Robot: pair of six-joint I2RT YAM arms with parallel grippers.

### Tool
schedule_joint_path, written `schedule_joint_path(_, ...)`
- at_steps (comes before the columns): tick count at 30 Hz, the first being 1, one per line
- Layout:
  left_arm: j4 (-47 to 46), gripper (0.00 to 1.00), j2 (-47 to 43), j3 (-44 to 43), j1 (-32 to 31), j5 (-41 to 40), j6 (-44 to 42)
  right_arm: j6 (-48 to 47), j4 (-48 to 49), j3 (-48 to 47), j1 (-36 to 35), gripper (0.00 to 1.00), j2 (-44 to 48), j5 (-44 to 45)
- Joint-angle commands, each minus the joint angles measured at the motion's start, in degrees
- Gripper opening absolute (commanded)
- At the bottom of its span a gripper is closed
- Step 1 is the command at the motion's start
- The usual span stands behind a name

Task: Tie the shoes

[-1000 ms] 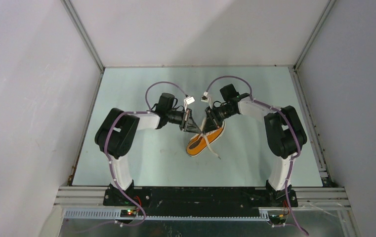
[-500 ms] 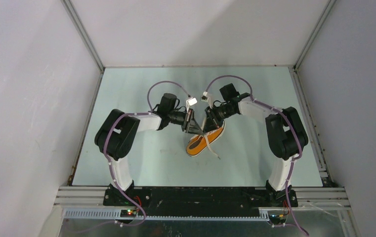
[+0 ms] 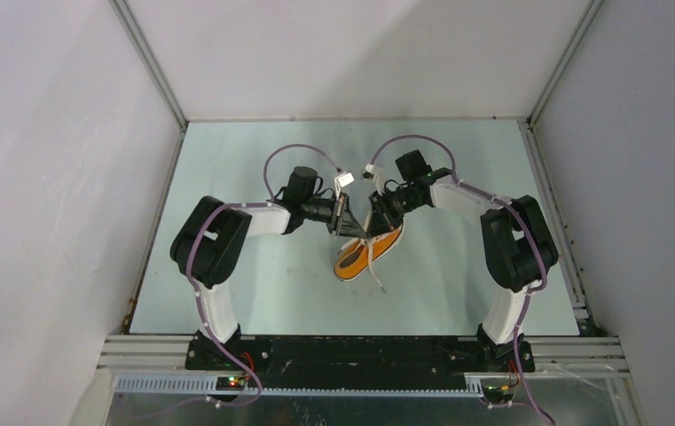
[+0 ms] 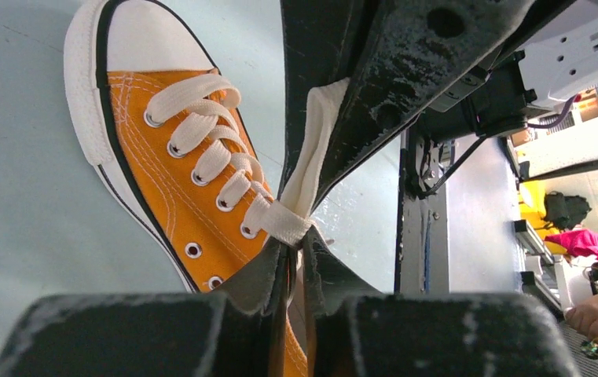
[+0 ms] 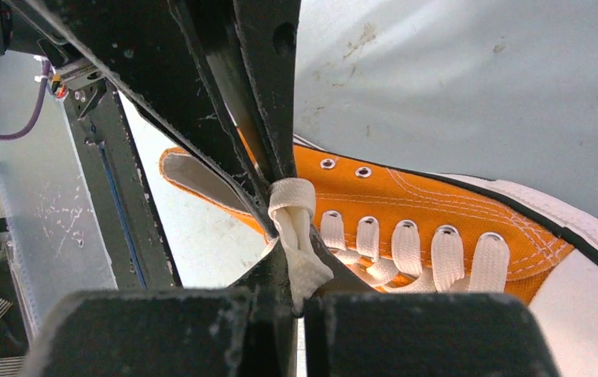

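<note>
The orange sneaker [image 3: 371,249] with white toe cap and white laces lies on the table, toe toward the far right. It fills the left wrist view [image 4: 177,181] and the right wrist view [image 5: 437,212]. My left gripper [image 3: 349,228] and right gripper [image 3: 372,222] meet tip to tip over the shoe's upper eyelets. Each is shut on a white lace. A lace loops around the tips, also seen in the right wrist view [image 5: 291,200]. A loose lace end [image 3: 376,277] trails toward the near edge.
The pale green table [image 3: 254,293] is walled by grey panels on three sides. A metal rail [image 3: 360,344] with the arm bases runs along the near edge. Purple cables [image 3: 285,155] loop above both wrists.
Both grippers have drawn closer together over the shoe. The trailing lace end has shifted left.
</note>
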State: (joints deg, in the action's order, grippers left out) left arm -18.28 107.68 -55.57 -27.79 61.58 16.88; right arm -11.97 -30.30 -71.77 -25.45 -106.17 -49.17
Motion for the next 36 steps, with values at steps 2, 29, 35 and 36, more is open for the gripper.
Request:
schedule_joint_path(2,-5.5,0.06,-0.4,0.1,-0.5,0.1,3.3,1.0,1.6,0.8,-0.3,0.00,2.7,1.3)
schedule_joint_path(29,1.9,0.00,-3.1,0.4,-0.5,-5.0,-3.1,2.7,3.2,2.1,3.7,0.15,2.3,-10.0)
schedule_joint_path(35,5.3,0.00,-3.5,-0.6,0.3,-1.9,-6.0,1.3,3.1,2.1,3.7,0.15,2.6,-3.0)
schedule_joint_path(36,5.5,0.00,-3.5,-0.7,0.3,-1.1,-6.2,0.9,2.9,2.1,3.7,0.15,2.5,-2.4)
